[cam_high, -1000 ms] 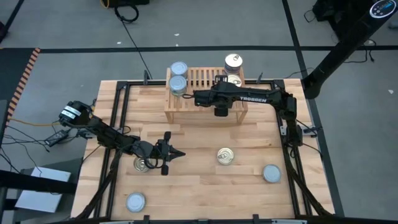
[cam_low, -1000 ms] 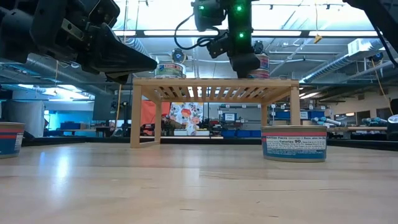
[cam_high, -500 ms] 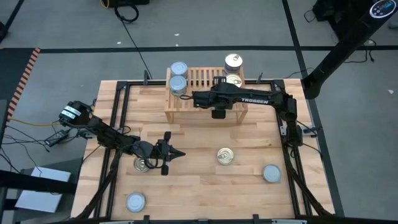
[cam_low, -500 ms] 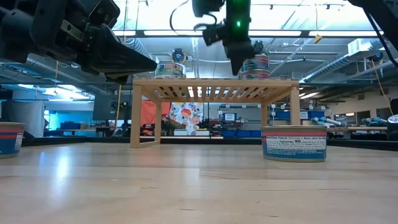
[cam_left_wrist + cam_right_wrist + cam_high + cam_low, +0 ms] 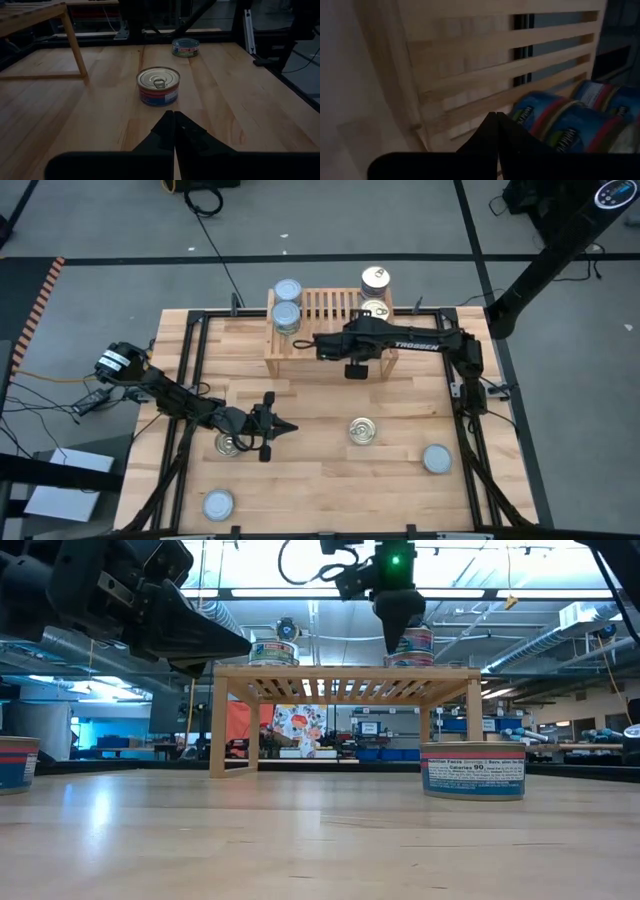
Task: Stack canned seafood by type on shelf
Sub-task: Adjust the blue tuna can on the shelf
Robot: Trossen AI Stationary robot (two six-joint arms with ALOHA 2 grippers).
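The shelf [image 5: 330, 330] stands at the table's far side. On its slatted top are two silvery-blue-lidded tins [image 5: 286, 315] at the left end and two golden-lidded tins [image 5: 375, 308] at the right end. My right gripper [image 5: 322, 345] hovers shut above the shelf's near edge [image 5: 392, 643], slanting down and holding nothing. In its wrist view, blue-labelled tins [image 5: 555, 125] lie beyond the shut fingers [image 5: 495, 122]. My left gripper [image 5: 285, 428] waits shut over the table's left half. It points at a golden-lidded tin [image 5: 158, 86] standing on the planks.
Loose tins stand on the tabletop: a golden one [image 5: 362, 430] mid-table, a silvery one [image 5: 436, 459] near right, a golden one [image 5: 232, 444] under my left arm, and a silvery one [image 5: 218, 504] near left. A black frame [image 5: 190, 330] edges the table.
My right gripper has stayed above the shelf top. It has drawn a little toward the table's near edge, staying shut. The tins on the shelf have kept still.
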